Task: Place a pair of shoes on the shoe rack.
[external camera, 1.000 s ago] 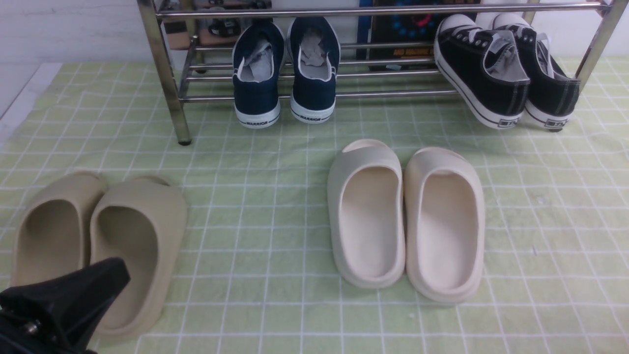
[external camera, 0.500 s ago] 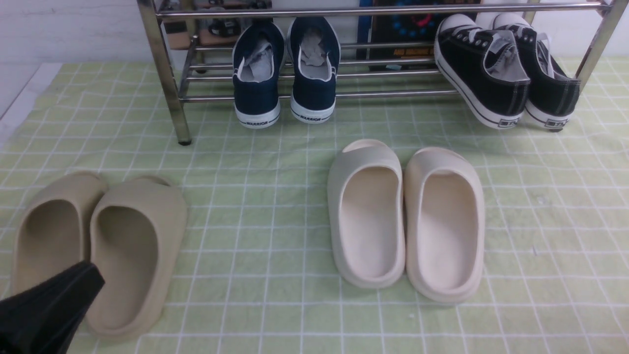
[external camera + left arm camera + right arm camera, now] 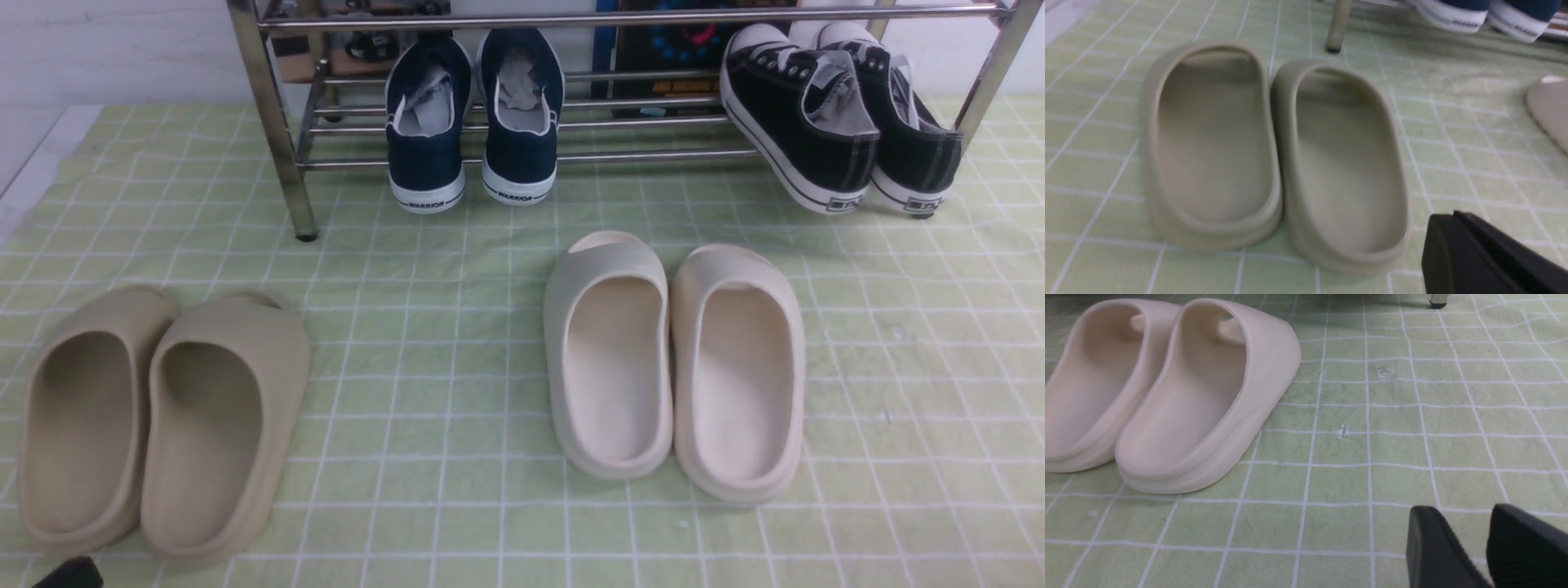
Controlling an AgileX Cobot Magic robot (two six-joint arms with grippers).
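You can call it done: the navy shoes (image 3: 473, 114) sit on the rack (image 3: 277, 122), left pincer (image 3: 1490, 257) closed and empty, right pincer (image 3: 1484, 547) slightly apart, holding nothing.

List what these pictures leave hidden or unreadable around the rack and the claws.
- Navy shoes: toes hidden in the front view, pointing away into the rack.
- Rack: top cut off by the front view's upper edge.
- Poster behind the rack: print too small, crossed by bars.
- Left claw: cut off at the left wrist view's corner.
- Right claw: only the fingertips show in the right wrist view; absent from the front view.
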